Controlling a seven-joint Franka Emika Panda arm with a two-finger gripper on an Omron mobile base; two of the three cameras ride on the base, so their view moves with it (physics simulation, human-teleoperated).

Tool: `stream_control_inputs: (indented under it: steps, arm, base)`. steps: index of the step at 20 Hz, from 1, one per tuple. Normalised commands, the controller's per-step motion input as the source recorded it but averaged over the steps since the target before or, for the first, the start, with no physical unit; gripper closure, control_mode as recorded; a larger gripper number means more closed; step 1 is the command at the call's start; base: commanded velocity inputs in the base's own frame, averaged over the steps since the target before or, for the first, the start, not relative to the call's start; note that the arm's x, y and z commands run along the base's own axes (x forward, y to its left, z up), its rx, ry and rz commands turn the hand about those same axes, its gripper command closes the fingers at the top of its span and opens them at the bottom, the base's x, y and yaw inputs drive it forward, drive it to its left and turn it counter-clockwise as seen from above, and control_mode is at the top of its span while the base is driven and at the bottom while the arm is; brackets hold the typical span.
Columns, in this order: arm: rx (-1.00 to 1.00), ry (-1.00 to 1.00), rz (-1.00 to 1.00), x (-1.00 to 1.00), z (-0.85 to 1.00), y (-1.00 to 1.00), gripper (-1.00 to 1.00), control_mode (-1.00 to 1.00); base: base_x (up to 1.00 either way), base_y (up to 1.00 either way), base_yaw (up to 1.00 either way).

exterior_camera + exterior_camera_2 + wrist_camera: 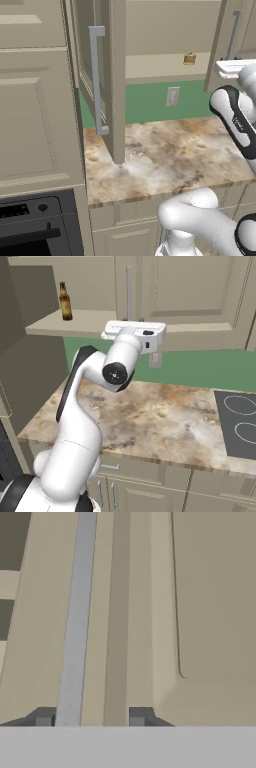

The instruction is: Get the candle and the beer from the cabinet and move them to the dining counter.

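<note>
Reaching up, gripper [91, 717] spread beside the cabinet [210, 597] handle [75, 622].

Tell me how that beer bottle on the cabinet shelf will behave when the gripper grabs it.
The beer stands tall and slim on the shelf, so a sideways nudge would likely tip it. Its glassy surface looks smooth, probably slippery and breakable if dropped.

We see the tiny golden-brown jar-shaped candle [189, 59] on the beige cabinet shelf, too small to make out any detail. In the hand view the long grey bar handle [76, 619] runs out past the top edge, and the two dark fingertips [44, 717] are cut off below.
</note>
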Motion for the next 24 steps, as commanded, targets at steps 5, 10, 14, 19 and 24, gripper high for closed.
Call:
stream_control_inputs:
  steps: [5,10,14,19,24]
  arm:
    - [0.0,0.0,-0.03,-0.63,0.0,-0.79,1.0,-1.0]
    - [0.0,0.0,-0.05,-0.63,0.0,-0.84,1.0,-1.0]
    - [0.0,0.0,-0.05,-0.61,0.0,-0.84,1.0,-1.0]
    - [0.0,0.0,-0.06,-0.59,0.0,-0.8,1.0,-1.0]
    - [0.0,0.0,-0.07,-0.54,0.0,-0.85,1.0,-1.0]
  base:
    - [0.0,0.0,0.0]
    - [0.0,0.0,0.0]
    - [0.0,0.0,0.0]
    - [0.0,0.0,0.0]
    - [0.0,0.0,0.0]
